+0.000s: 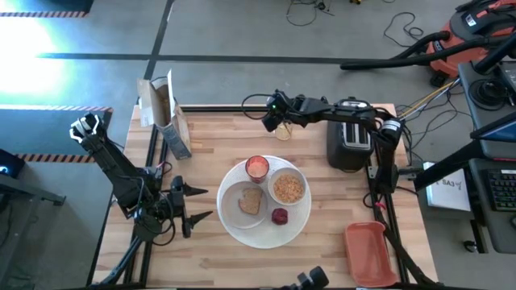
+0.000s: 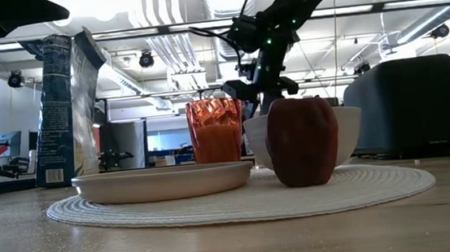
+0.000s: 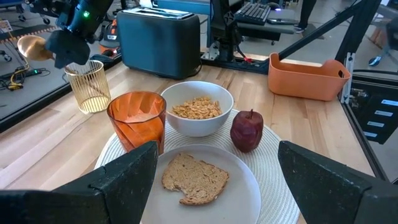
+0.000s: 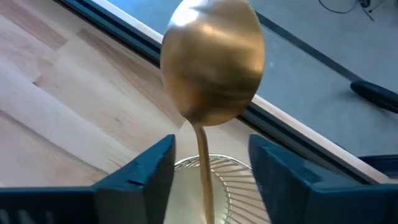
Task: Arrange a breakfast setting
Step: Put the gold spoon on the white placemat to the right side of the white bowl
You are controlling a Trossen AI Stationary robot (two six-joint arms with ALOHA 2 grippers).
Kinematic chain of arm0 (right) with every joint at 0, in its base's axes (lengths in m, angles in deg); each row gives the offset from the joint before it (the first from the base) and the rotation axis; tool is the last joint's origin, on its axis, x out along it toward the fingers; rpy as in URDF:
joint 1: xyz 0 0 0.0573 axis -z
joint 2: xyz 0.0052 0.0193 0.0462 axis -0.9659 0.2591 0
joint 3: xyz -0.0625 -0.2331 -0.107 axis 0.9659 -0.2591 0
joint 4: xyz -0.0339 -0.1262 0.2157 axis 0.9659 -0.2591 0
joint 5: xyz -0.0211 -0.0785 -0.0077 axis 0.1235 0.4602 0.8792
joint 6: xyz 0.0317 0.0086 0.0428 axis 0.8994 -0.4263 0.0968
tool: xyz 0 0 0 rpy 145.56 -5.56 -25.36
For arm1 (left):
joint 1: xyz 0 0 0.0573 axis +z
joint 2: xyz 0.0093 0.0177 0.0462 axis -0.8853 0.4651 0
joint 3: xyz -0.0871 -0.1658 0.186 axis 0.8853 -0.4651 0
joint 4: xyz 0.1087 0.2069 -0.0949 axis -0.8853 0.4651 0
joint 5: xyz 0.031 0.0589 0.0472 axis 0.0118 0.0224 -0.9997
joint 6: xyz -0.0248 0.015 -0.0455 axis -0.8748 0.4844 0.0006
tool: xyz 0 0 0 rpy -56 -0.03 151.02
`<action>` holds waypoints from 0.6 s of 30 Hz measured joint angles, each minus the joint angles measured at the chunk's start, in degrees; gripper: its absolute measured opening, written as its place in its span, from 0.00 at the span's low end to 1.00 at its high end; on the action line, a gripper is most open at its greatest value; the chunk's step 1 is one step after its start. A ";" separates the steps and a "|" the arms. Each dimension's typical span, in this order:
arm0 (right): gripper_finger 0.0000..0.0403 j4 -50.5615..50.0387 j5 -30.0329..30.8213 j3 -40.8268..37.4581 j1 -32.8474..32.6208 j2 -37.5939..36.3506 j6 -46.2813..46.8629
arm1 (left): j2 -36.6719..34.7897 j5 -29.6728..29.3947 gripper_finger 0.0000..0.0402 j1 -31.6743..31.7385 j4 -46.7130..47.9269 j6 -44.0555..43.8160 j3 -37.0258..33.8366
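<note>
A gold spoon (image 4: pixel 211 62) stands bowl-up in a gold wire holder (image 3: pixel 90 87) at the table's far middle, its handle down inside the holder. My right gripper (image 4: pixel 211 149) is open. Its fingers stand on either side of the handle with a gap on each side. On a round white mat (image 1: pixel 302 225) rest a white plate (image 1: pixel 234 211) with brown toast (image 1: pixel 250 201), a white bowl (image 1: pixel 288 188) of cereal, a pink-red cup (image 1: pixel 256 167) and a dark-red fruit (image 1: pixel 280 216). My left gripper (image 1: pixel 203 204) waits open, left of the mat.
A dark toaster (image 1: pixel 351 143) stands at the far right, close to my right arm. An opened cereal box (image 1: pixel 165 117) is at the far left. An orange tray (image 1: pixel 369 251) lies at the near right corner. Bare wood shows near the front edge.
</note>
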 joint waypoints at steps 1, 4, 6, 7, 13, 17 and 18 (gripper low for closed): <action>0.44 0.19 0.00 0.00 0.00 0.00 -0.05 | 0.00 0.00 0.79 0.00 0.00 0.00 0.00; 0.36 0.77 -0.01 0.00 0.28 0.00 -0.03 | 0.00 0.00 0.79 0.00 0.00 0.00 0.00; 0.32 0.82 -0.05 0.00 0.57 0.06 -0.03 | 0.00 0.00 0.79 0.00 -0.02 -0.02 0.00; 0.31 0.82 -0.07 0.00 0.64 0.08 -0.04 | 0.00 0.00 0.79 0.00 -0.02 -0.02 0.00; 0.28 0.87 -0.12 -0.02 1.48 0.24 -0.21 | 0.00 0.04 0.79 0.00 -0.02 -0.02 0.00; 0.28 0.93 -0.49 -0.02 1.77 1.27 -0.51 | 0.00 0.07 0.79 0.00 -0.03 -0.64 0.00; 0.28 0.93 -0.57 -0.02 1.77 1.61 -0.65 | 0.00 0.08 0.79 0.00 -0.04 -1.07 0.00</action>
